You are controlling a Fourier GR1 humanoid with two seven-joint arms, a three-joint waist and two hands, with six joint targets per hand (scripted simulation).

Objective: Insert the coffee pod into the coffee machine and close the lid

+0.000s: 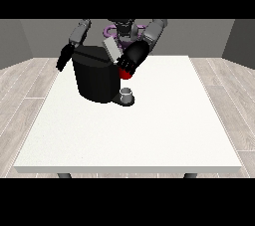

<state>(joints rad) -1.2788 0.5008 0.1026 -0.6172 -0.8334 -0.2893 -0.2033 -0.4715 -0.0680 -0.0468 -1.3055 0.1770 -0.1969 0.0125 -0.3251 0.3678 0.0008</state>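
The black coffee machine point(97, 78) stands on the table's far left part, with its grey lid point(111, 49) tilted up. The hand at the view's right point(129, 61) is over the machine's front top corner, just below the raised lid. A red thing at the machine point(125, 74) shows right under that hand. A small grey thing point(127, 93) stands on the machine's base plate; I cannot tell if it is the pod. The hand at the view's left point(63, 57) hangs beside the machine with straight fingers, holding nothing.
The white table point(149, 135) stretches wide towards the camera and to the right of the machine. The robot's body point(122, 30) stands behind the machine at the table's far edge.
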